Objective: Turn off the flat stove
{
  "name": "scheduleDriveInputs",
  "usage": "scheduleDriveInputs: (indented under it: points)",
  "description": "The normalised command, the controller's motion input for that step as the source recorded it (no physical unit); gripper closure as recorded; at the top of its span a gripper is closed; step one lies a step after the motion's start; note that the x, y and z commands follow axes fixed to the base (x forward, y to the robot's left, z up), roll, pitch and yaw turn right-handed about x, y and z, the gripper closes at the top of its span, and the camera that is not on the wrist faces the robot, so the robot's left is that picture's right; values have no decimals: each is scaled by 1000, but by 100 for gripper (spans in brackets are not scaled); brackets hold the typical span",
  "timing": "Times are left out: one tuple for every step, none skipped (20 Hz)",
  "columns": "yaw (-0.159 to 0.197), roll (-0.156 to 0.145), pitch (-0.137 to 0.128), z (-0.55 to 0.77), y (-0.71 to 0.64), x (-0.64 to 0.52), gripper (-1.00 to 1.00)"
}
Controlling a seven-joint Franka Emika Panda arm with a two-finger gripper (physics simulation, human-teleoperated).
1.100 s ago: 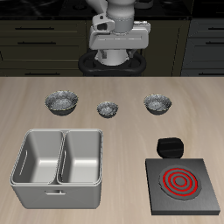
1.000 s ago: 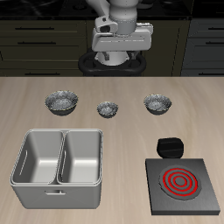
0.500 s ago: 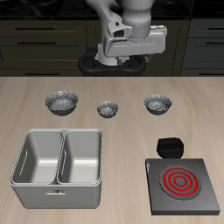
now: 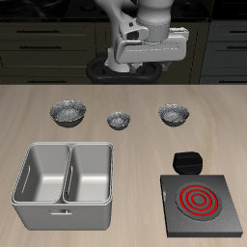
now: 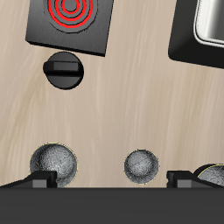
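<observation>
The flat stove (image 4: 201, 203) is a thin dark square slab near the table's front edge, and its burner rings glow red. Its rounded black knob (image 4: 185, 162) sits at the stove's back edge. My gripper (image 4: 145, 60) hangs high above the back of the table, far from the stove, and holds nothing. In the wrist view the stove (image 5: 70, 22) and knob (image 5: 64, 70) show ahead of the gripper (image 5: 112, 179). The fingertips (image 5: 39, 180) stand wide apart.
A twin-basin metal tray (image 4: 66, 183) stands beside the stove near the front edge, and it also shows in the wrist view (image 5: 206, 26). Three small metal bowls (image 4: 68, 113) (image 4: 119, 121) (image 4: 174, 115) stand in a row mid-table.
My gripper has shifted sideways above the table's back, toward the stove's side. The stove, knob, tray and bowls have not moved, and the burner still glows red.
</observation>
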Motion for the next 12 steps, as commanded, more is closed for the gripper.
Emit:
scheduleDriveInputs:
  points:
    - [4,21,8,30,77,269,-100]
    - [8,-22,17,44,10,357,-100]
    - [36,-38,-51,93,148,293,-100]
    - [25,-13,23,-9,77,382,-100]
    - [26,-25,34,0,198,370,-100]
    - [54,15,-29,42,194,255,-100]
    - [0,0,0,-1,-32,24,-100]
    - [42,-17,4,56,172,270,-100]
    - [-22,-15,1,50,130,246,-100]
    - [51,26,-12,12,231,216,-100]
    - [28,-31,7,26,135,223,-100]
    - [-15,5,6,9,151,160,-100]
